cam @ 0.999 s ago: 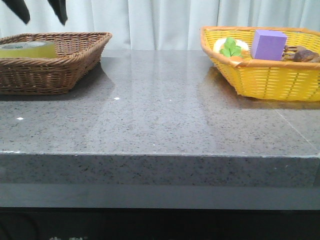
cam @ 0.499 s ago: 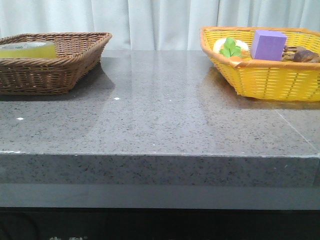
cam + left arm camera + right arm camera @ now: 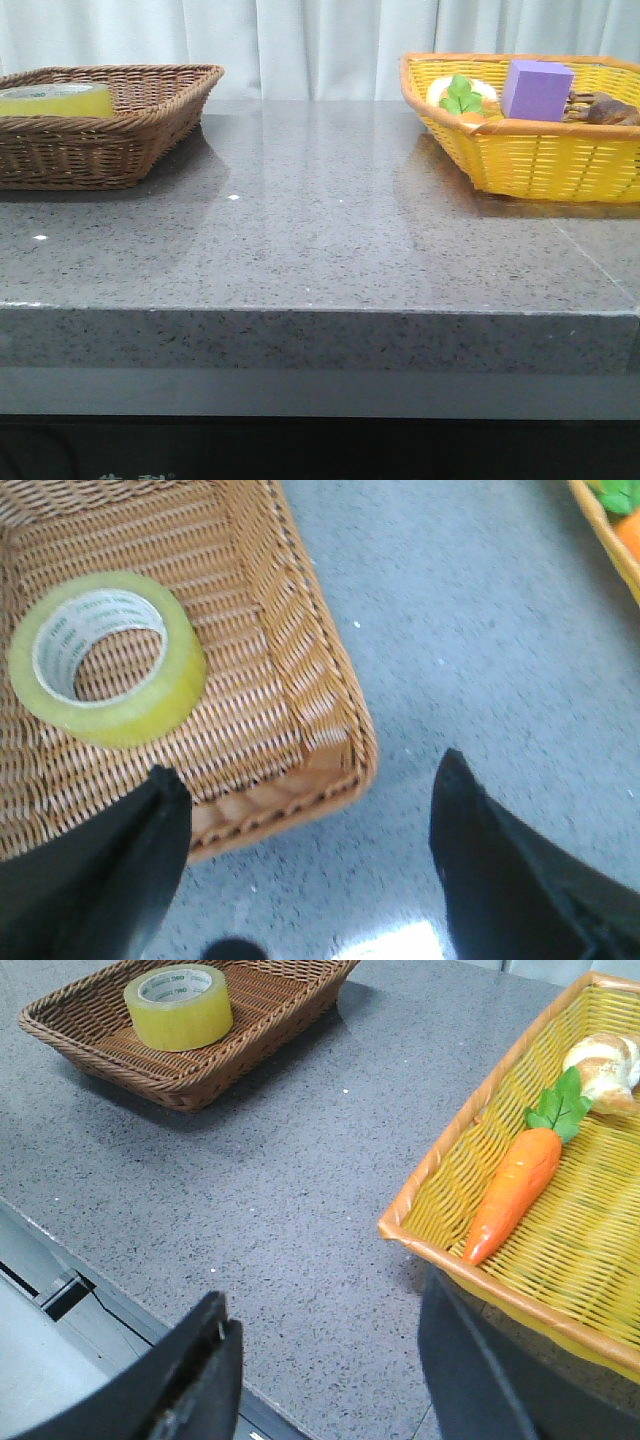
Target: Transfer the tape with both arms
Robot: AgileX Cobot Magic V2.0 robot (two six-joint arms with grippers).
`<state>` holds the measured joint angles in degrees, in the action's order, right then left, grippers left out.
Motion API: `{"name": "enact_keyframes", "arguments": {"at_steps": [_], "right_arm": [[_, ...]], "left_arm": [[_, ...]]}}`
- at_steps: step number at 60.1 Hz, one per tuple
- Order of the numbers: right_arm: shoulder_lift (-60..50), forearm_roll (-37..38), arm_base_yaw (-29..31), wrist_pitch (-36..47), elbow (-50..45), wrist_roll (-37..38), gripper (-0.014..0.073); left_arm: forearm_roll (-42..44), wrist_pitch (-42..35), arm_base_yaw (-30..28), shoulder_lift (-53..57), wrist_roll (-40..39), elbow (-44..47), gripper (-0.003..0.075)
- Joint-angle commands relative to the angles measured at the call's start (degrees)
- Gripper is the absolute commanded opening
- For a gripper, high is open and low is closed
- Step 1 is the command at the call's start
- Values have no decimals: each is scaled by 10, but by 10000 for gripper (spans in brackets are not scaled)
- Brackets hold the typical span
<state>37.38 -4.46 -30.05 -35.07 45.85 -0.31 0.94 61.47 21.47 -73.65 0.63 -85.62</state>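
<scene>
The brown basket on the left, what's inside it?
Only a roll of yellow-green tape lying flat on the woven floor of the brown basket. Through its hole you see the weave; the part of the floor beyond the picture's edge isn't shown.

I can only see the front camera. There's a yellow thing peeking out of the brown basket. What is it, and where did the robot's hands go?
Observer: It's the tape, a yellow-green roll lying flat in the brown basket with its hole facing up.
Operator: Is a hand holding it?
Observer: No. The left end effector is open above the basket's corner, and nothing is between its fingers.
Operator: And the other hand?
Observer: The right end effector is open too, empty, near the yellow basket.
Operator: What's the orange bit by the green leaves?
Observer: A toy carrot, lying inside the yellow basket.
</scene>
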Motion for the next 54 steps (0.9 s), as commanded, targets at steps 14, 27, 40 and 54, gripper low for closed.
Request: {"name": "enact_keyframes", "arguments": {"at_steps": [14,27,40,54], "right_arm": [[-1,-1,4,41,13,-6,423],[-1,-1,4,41,13,-6,423],[-1,-2,4,41,13,-6,423],[-1,-2,4,38,13,-6,344]], "left_arm": [[-21,-132,6,182,28,190,493],[-21,-206,6,278,28,308,492],[-21,-231,6,319,28,362,492],[-21,-239,6,319,28,362,376]]}}
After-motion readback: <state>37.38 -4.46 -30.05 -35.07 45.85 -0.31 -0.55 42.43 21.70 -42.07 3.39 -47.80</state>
